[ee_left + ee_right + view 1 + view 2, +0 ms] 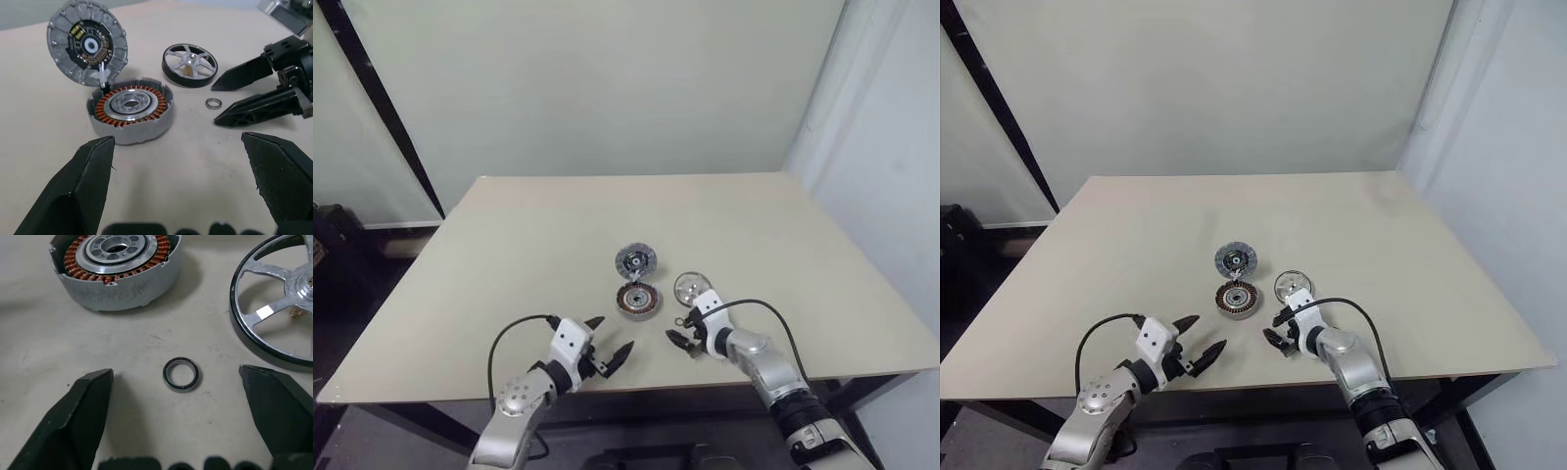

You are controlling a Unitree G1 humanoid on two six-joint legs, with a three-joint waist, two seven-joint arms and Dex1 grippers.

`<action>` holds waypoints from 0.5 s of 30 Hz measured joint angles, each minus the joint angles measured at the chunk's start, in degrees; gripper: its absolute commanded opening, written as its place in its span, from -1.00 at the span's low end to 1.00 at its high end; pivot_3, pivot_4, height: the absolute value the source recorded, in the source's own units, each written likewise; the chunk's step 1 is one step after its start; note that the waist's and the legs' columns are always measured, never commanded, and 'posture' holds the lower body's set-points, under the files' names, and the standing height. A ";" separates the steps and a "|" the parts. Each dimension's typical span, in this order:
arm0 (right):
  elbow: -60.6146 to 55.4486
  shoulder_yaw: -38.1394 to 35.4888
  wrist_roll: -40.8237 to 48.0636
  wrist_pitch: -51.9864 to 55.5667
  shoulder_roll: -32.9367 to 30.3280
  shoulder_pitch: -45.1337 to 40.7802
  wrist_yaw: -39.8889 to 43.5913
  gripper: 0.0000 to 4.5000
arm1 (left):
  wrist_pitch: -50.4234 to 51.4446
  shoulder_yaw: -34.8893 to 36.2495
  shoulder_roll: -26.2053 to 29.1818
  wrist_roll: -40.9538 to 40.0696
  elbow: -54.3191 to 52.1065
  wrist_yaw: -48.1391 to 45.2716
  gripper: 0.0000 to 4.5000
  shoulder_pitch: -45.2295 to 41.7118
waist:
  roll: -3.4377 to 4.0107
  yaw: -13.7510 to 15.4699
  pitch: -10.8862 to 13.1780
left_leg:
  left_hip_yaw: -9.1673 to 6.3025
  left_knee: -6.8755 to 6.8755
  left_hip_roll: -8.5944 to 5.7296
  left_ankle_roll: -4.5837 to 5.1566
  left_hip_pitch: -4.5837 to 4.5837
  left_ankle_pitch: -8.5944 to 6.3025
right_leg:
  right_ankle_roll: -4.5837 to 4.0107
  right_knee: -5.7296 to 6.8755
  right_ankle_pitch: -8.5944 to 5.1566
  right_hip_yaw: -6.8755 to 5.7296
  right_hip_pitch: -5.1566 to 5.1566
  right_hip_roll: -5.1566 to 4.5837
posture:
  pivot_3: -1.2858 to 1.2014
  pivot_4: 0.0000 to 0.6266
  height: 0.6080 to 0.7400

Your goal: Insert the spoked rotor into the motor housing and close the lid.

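The motor housing (638, 301) sits in the middle of the table (509, 245), and it is the thing to place everything else by. To its left and nearer the robot, the left gripper (609, 351) hangs over the table with its two black fingers wide apart. It holds nothing and touches nothing. The housing is open on top, and its copper windings show in a ring. The lid (635, 261) stands just behind the housing, tipped up and joined to it at the back edge. To the right of the housing lies the spoked rotor (689, 287), flat on the table and a little apart from it. A tiny ring (181, 374) lies nearer the robot than the rotor. The right gripper (681, 329) is low over that spot with its fingers apart, one on each side of the ring, and it holds nothing. The job now looks like picking up the tiny ring. To do that well, the right gripper should keep the little ring between its fingers, close them on it, and lift it.
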 measured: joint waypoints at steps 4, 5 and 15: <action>0.06 0.00 -1.14 -0.27 -0.08 -0.02 -0.04 -0.03 | 0.01 0.00 0.05 0.00 -0.09 0.06 1.00 0.34 | 0.00 0.00 0.00 | 0.00 -0.02 0.00 0.00 0.00 0.00 | 0.00 0.00 0.00 0.00 -0.01 0.00 | 0.03 -1.00 1.00; 0.05 0.00 -1.27 -0.29 -0.12 -0.01 -0.04 -0.19 | 0.01 0.00 0.07 0.00 -0.10 0.07 1.00 0.49 | 0.01 0.00 0.00 | 0.00 -0.03 0.01 0.00 0.01 0.00 | 0.00 0.00 0.00 0.00 -0.01 0.01 | 0.03 -1.00 1.00; -2.91 0.11 -1.58 1.43 -0.73 0.21 0.62 -0.64 | 0.02 0.09 0.42 -0.01 -0.11 0.55 1.00 0.71 | 0.01 0.02 0.00 | -0.01 -0.03 0.00 0.00 -0.01 0.00 | 0.00 0.00 0.00 0.00 -0.02 0.00 | 0.03 -1.00 1.00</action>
